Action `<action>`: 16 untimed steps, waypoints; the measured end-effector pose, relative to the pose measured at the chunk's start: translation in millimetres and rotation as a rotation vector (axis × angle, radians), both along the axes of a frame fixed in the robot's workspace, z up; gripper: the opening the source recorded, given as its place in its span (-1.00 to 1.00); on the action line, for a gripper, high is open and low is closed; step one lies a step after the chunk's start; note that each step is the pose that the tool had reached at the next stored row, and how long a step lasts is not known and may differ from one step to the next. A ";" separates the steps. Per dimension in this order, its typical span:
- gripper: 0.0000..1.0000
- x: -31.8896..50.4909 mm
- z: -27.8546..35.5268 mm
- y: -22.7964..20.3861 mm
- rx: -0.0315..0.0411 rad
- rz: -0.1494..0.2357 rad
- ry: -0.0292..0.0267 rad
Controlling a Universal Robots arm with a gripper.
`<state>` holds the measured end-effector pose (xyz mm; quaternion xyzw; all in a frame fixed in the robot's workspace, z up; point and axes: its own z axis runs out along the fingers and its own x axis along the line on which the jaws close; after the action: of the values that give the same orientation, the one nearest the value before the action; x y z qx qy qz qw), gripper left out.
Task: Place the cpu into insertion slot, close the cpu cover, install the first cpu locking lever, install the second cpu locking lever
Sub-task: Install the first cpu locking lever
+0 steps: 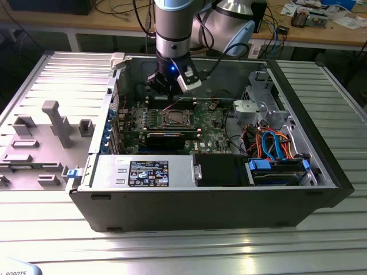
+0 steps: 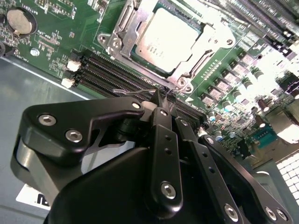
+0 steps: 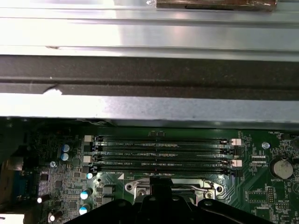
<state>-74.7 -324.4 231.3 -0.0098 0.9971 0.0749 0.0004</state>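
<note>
The cpu (image 2: pixel 169 38), dull silver and square, sits in the slot (image 2: pixel 122 53) with the cover (image 2: pixel 205 35) closed around it on the green board. My end effector (image 2: pixel 162 99) hangs just beside it, fingers pressed together, pinching a thin wire lever (image 2: pixel 133 92). The exterior view shows the whole case (image 1: pixel 321 172) on the desk (image 1: pixel 172 252); the first wrist view shows the memory slots (image 3: pixel 161 154).
</note>
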 end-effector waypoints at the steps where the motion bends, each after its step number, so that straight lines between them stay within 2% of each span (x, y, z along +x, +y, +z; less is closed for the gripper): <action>1: -0.79 0.1 -0.2 0.1 0.0002 0.000 -0.0001; 6: -0.79 2.9 -1.5 2.4 -0.0112 -0.001 -0.0001; 14: -0.79 5.1 -2.3 2.6 -0.0153 -0.003 -0.0002; 16: -0.79 5.1 -2.2 2.5 -0.0239 -0.003 -0.0001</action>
<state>-69.6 -321.9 229.1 -0.0085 0.9980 0.0630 0.0004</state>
